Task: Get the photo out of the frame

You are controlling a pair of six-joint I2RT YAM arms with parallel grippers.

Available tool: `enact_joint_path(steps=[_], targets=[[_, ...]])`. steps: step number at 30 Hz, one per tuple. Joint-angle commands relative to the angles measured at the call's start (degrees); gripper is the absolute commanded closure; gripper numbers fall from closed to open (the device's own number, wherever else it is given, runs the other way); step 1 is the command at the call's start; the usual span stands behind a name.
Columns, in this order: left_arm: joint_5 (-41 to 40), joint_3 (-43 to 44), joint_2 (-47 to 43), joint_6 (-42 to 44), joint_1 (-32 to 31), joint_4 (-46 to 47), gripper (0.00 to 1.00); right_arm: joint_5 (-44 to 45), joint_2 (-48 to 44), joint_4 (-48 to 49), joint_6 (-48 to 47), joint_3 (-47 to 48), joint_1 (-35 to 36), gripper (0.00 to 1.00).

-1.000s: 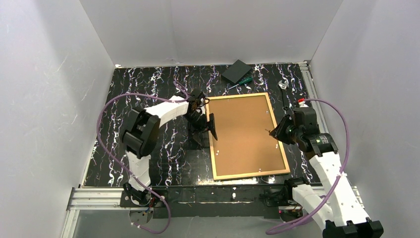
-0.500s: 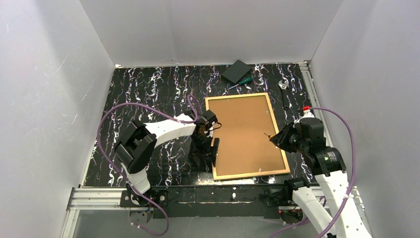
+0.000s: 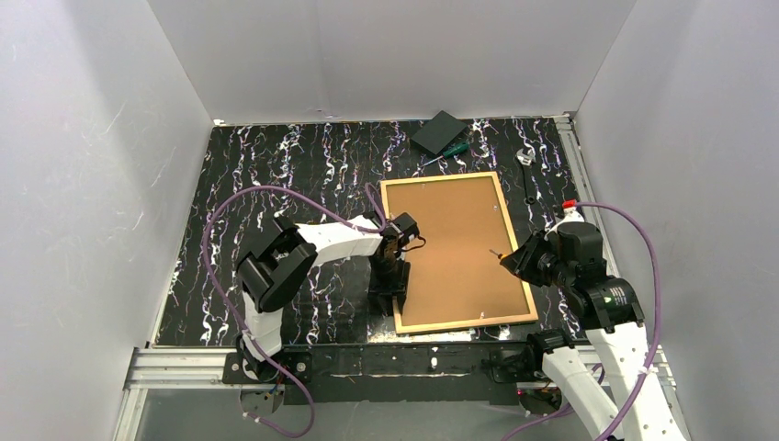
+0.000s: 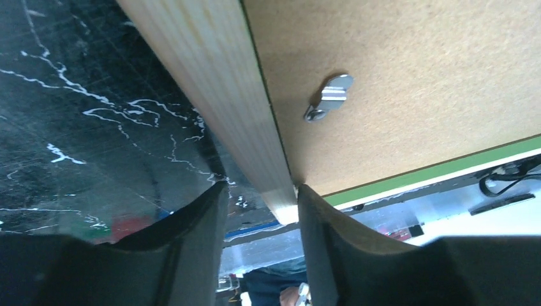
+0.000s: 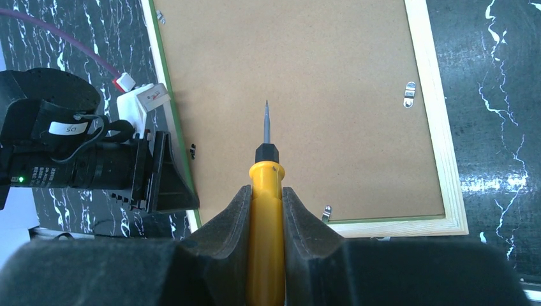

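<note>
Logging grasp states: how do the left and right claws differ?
The left claw is open, straddling the frame's wooden rail; the right claw is shut on a yellow screwdriver. Left sits at the frame's edge; the right's tool points over the backing board. Both are black.

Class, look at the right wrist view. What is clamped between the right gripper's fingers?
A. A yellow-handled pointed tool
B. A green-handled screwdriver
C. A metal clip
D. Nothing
A: the right gripper is shut on the yellow-handled tool, its thin metal tip pointing over the brown backing board.
</note>
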Motion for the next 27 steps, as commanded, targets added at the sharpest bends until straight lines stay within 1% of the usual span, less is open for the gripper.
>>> enact_joint_path(steps=[1,5,7,9,10,11,12,13,14,16,17,18,19,20,21,22,24,25,26,27], targets=[[-4.19,-0.14,0.17,-2.12,-0.74,-6.65,0.61,-0.85,0.05,0.72,0.15,-0.29,0.17,0.99],[-6.09,0.46,0.79,0.33,-0.77,-9.72,0.65,-1.19,0.64,1.10,0.05,-0.54,0.17,0.99],[-6.42,1.55,1.42,4.06,-0.58,-12.12,0.70,-1.35,0.79,1.14,0.03,-0.56,0.22,0.99],[-4.55,2.04,1.99,7.69,0.13,-13.33,0.74,-1.47,0.80,1.10,-0.04,-0.58,0.15,0.99],[-1.52,2.17,2.70,12.14,1.25,-14.39,0.76,-1.56,0.71,1.12,0.01,-0.69,0.22,0.99],[-0.95,2.17,3.00,17.20,2.94,-17.25,0.86,-1.72,0.61,1.23,0.04,-0.95,0.21,0.99],[-2.12,0.94,1.44,21.36,4.30,-18.69,0.92,-1.78,0.63,1.31,0.12,-1.12,0.21,0.99],[-5.93,-0.42,-1.93,25.85,6.21,-20.50,0.96,-1.98,0.79,1.55,0.02,-1.32,0.13,0.99],[-10.64,-0.40,-3.14,28.93,6.51,-21.88,0.99,-2.20,0.93,1.66,0.03,-1.33,0.17,0.99],[-19.53,-0.21,-5.07,32.22,9.39,-25.51,1.00,-2.35,1.17,1.86,0.03,-1.58,0.18,0.99],[-20.07,-0.47,-5.68,32.68,12.24,-26.15,1.00,-2.44,1.17,1.91,0.02,-1.70,0.19,0.99],[-20.01,0.06,-5.73,31.72,15.35,-27.27,0.98,-2.45,1.05,1.96,0.01,-1.76,0.17,0.99],[-21.77,1.02,-5.74,28.72,18.99,-29.77,0.64,-2.56,0.89,1.80,0.05,-1.79,0.22,0.99],[-22.46,-0.17,-8.73,26.45,20.57,-28.24,0.39,-2.54,0.68,1.61,0.06,-1.81,0.13,0.99],[-22.46,-0.71,-10.54,25.33,20.94,-27.31,0.33,-2.54,0.62,1.65,0.14,-1.94,0.17,0.99],[-22.14,-1.12,-12.85,24.11,21.21,-26.66,0.30,-2.58,0.53,1.66,0.08,-1.99,0.17,0.99],[-22.20,-0.40,-15.28,21.11,21.29,-27.62,0.21,-2.62,0.52,1.69,0.14,-2.11,0.25,0.99],[-22.44,-0.13,-16.52,18.83,21.30,-28.86,0.15,-2.70,0.52,1.79,0.14,-2.24,0.30,0.99],[-22.75,-0.14,-17.84,15.45,21.30,-30.29,0.13,-2.83,0.52,1.98,0.13,-2.47,0.29,0.99],[-21.83,-0.49,-19.43,9.03,21.29,-31.46,0.12,-2.95,0.61,2.28,0.13,-2.73,0.26,0.99]])
